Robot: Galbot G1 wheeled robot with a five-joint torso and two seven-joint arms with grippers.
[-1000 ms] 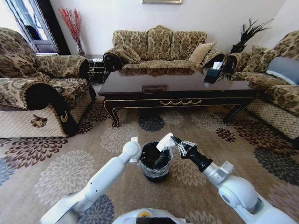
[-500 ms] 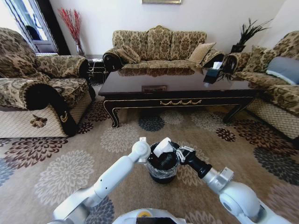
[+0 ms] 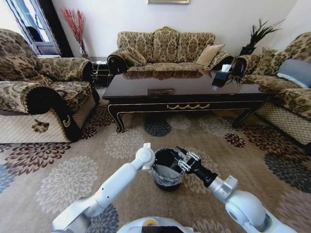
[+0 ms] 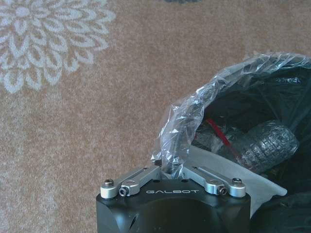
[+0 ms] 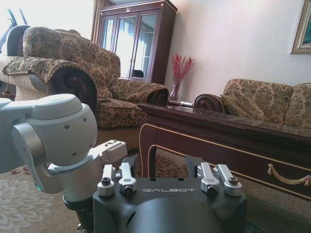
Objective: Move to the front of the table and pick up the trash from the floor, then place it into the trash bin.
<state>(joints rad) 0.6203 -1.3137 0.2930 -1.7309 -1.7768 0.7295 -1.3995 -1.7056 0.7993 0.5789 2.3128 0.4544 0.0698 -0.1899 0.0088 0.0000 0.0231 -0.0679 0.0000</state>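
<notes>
Left gripper (image 4: 171, 171) pinches the liner bag (image 4: 194, 116) at the trash bin (image 3: 166, 182) rim. Right gripper (image 3: 185, 160), fingers spread and empty, sits over the rim. Open carpet (image 3: 63, 179) surrounds the bin.

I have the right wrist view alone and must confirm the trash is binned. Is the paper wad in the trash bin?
Observer: Yes, the white paper wad lies inside the trash bin.
Operator: What is the left gripper doing?
Observer: The left gripper is shut on the folded-over edge of the clear bag liner.
Operator: Where is my right gripper?
Observer: The right gripper is open, just above the bin's right rim.
</notes>
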